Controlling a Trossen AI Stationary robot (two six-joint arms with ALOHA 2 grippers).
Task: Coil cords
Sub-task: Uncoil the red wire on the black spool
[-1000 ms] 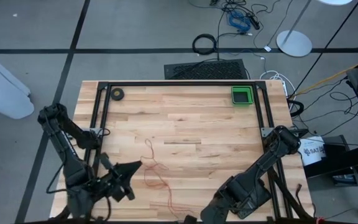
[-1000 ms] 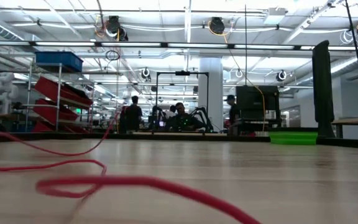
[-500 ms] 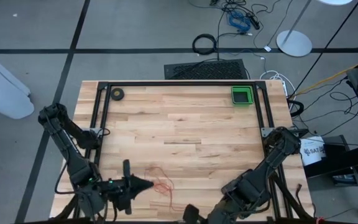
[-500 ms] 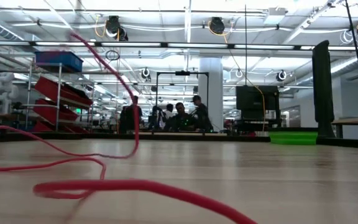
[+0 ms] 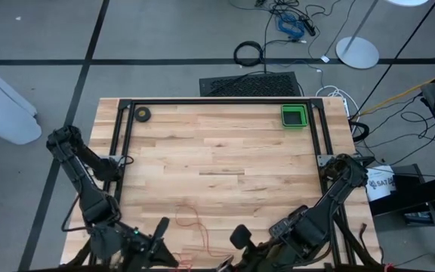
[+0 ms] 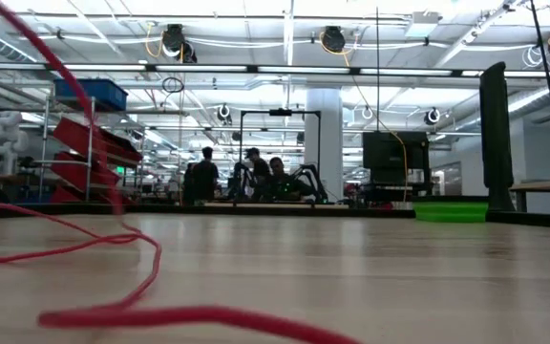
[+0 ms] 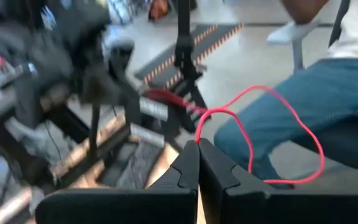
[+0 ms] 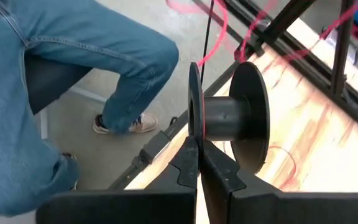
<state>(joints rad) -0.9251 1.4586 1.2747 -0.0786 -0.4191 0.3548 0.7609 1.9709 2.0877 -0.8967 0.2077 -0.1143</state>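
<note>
The cord is a thin red wire. Part of it lies in loose loops on the wooden table [image 5: 191, 223] near its near edge and shows large in the low view [image 6: 113, 315], where one strand rises toward the upper left. My left gripper [image 5: 165, 242] [image 7: 197, 144] is shut on the wire at the near edge. To its right, my right gripper [image 5: 251, 243] [image 8: 197, 144] is shut on a black spool [image 8: 229, 118] with two round flanges. Blurred red wire shows beyond the spool. My left gripper pinches the red wire [image 7: 199, 135] between its two fingertips, which point nearly level. The wire curls out from the tips in slack loops [image 7: 291, 143] in the air. My right gripper pinches the rim of the spool's nearer flange [image 8: 193, 127] between its fingers, slanting down. The spool is lifted clear of the table, its barrel lying crosswise to the fingers.
A green tray [image 5: 294, 115] stands at the far right corner and a small dark tape roll [image 5: 142, 114] at the far left. A black frame [image 5: 217, 101] runs along the table's far side and both side edges. A person in jeans [image 8: 73, 74] sits close to the near edge.
My left gripper has swung from pointing toward the table's right to the near edge, staying shut on the wire. The wire's far loops have been drawn toward the near edge, and one strand now rises steeply. My right gripper has moved sideways and tipped with the spool.
</note>
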